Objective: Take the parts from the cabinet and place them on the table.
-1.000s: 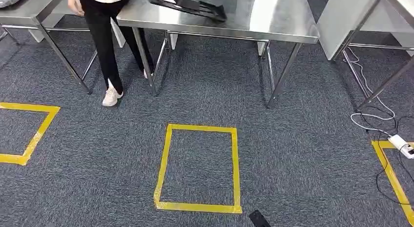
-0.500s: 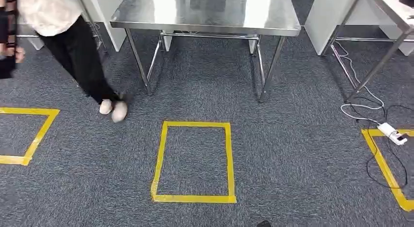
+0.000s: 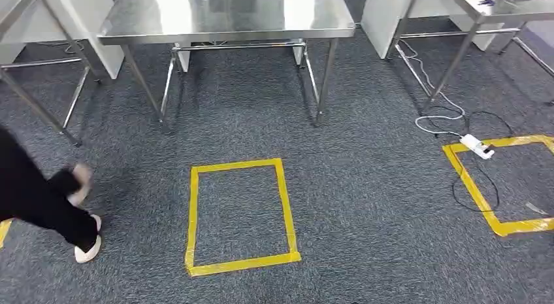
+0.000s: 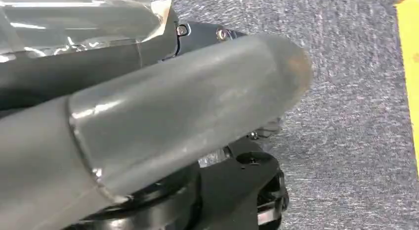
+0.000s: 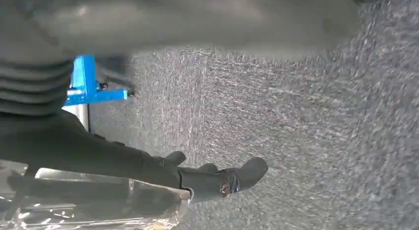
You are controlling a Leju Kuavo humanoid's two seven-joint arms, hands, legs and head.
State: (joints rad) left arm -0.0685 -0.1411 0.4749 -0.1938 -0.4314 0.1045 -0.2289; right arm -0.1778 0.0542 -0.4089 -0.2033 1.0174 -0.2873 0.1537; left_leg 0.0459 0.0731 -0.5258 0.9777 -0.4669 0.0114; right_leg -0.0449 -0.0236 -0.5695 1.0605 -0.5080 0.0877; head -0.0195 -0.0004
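Note:
A bare steel table (image 3: 222,16) stands ahead of me across the grey carpet, with no part on its top. My left hand (image 4: 163,111) hangs over the carpet, its thick grey thumb lying along straight dark fingers (image 4: 99,62), and it holds nothing. My right hand (image 5: 148,91) also hangs low, the thumb set well apart from its outstretched dark fingers (image 5: 217,180), with carpet and a blue object showing between them. No cabinet is in sight.
A yellow tape rectangle (image 3: 193,212) marks the floor in front of the table. A person's dark-trousered leg and white shoe (image 3: 39,206) are at the left edge. A power strip (image 3: 477,147) with loose cables lies by another tape square on the right. More steel tables (image 3: 496,6) flank the middle one.
The whole view has shifted, so the camera has moved. The person has walked from the table to the left edge. The black part lying on the table a second ago is gone.

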